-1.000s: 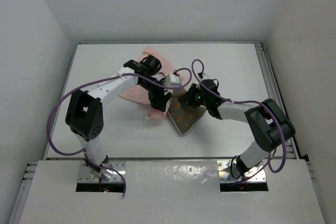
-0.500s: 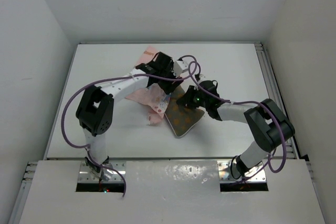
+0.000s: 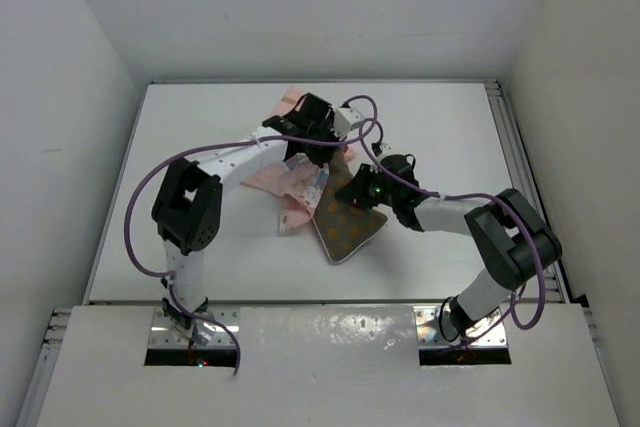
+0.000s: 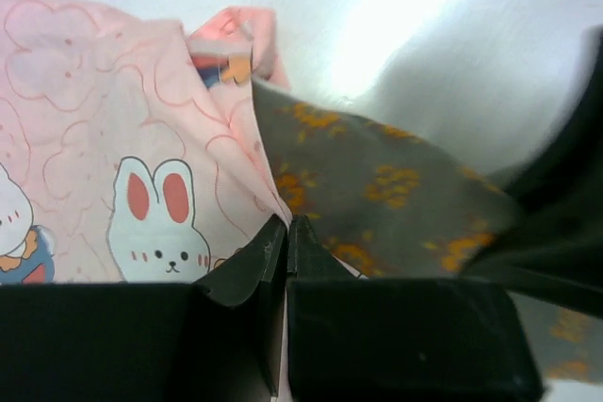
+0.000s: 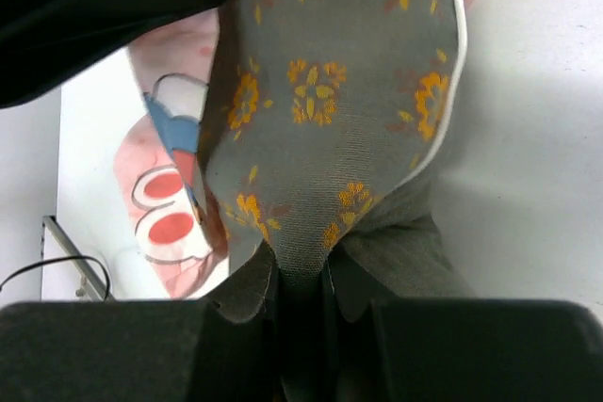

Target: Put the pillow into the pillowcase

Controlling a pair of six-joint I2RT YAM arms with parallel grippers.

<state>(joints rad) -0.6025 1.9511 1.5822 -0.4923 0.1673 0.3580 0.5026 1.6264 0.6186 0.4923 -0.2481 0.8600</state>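
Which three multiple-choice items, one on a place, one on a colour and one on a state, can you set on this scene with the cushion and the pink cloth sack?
1. In the top view, where is the small olive-brown fabric cushion?
A. right of the thin light-pink rabbit-printed cloth pillowcase, touching it
B. left of it, well apart
C. wholly inside it

2. What colour is the cushion's pattern?
A. blue
B. orange
C. green

3. What is the right hand doing?
A. hanging open
B. shut on the cushion
C. out of view

Key: 1 A, the cushion lies against the pillowcase's right side. 2 B, both wrist views show orange flowers. 3 B, its fingers pinch the cushion's fabric.
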